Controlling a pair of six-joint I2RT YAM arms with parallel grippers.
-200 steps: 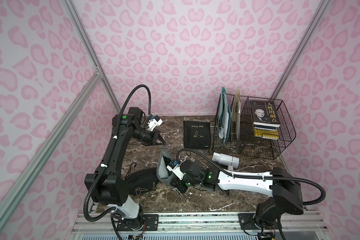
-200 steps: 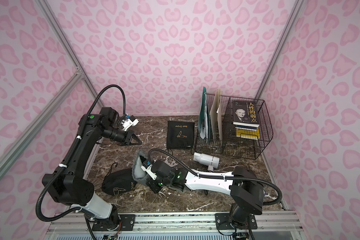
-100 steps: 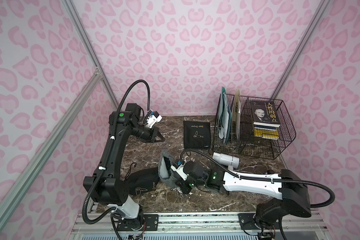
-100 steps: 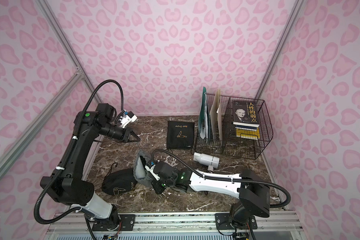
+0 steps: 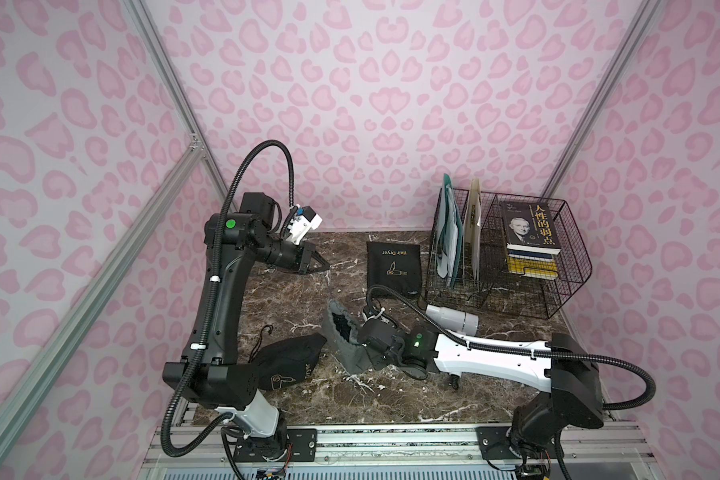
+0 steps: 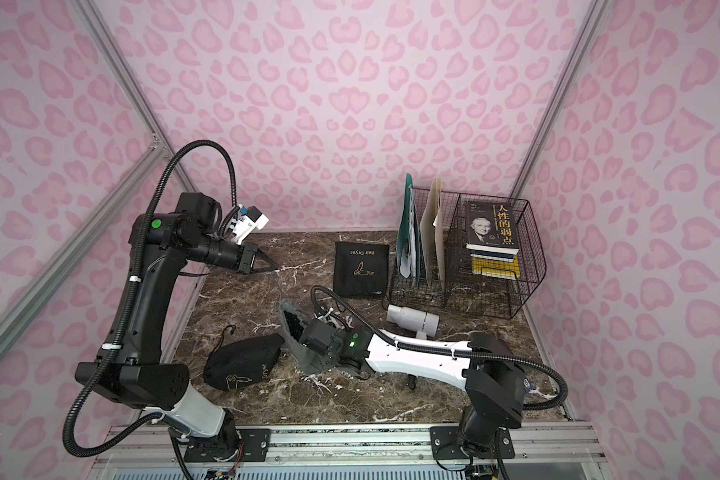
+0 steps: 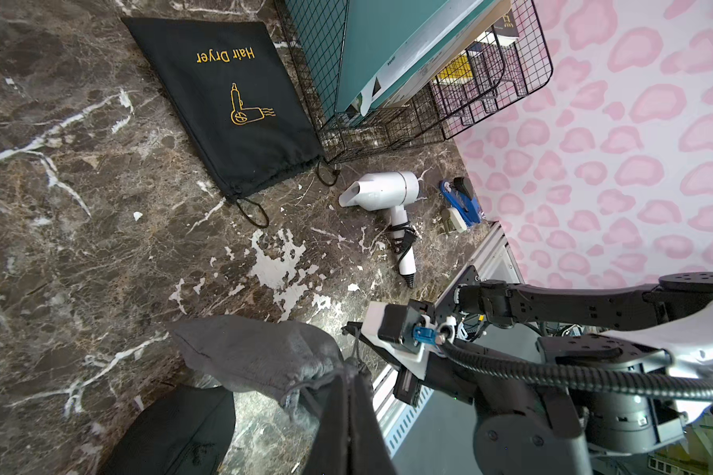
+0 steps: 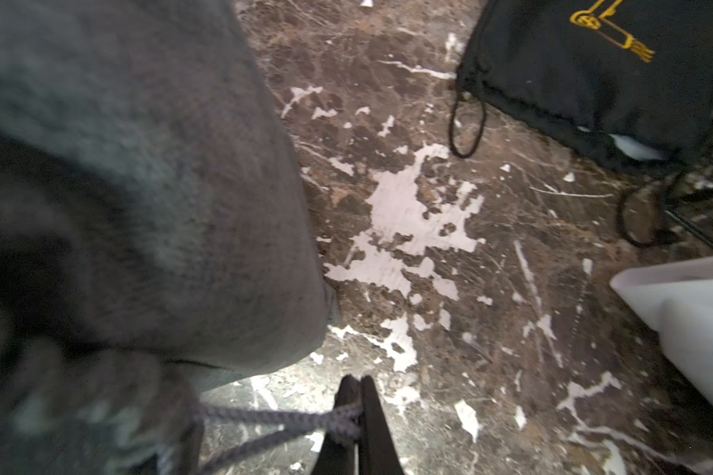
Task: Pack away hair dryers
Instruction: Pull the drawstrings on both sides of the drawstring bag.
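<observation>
Beside the wire basket (image 5: 574, 253), white hair dryer (image 5: 454, 320) lies on counter (image 5: 391, 399); right claw (image 8: 357, 390) pinches drawstring (image 8: 272, 419) of grey pouch (image 8: 182, 185); left claw (image 5: 324, 264) closed, also holding the drawstring.

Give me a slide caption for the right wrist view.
Right gripper pinching the drawstring of the grey pouch; white hair dryer nearby.

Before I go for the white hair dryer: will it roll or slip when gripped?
It probably won't roll far: the white hair dryer lies on its side with the handle sticking out as a stop. Its smooth round barrel looks slippery; the handle, with the cord wound round it, likely gives a surer hold. A push may just spin it.
</observation>
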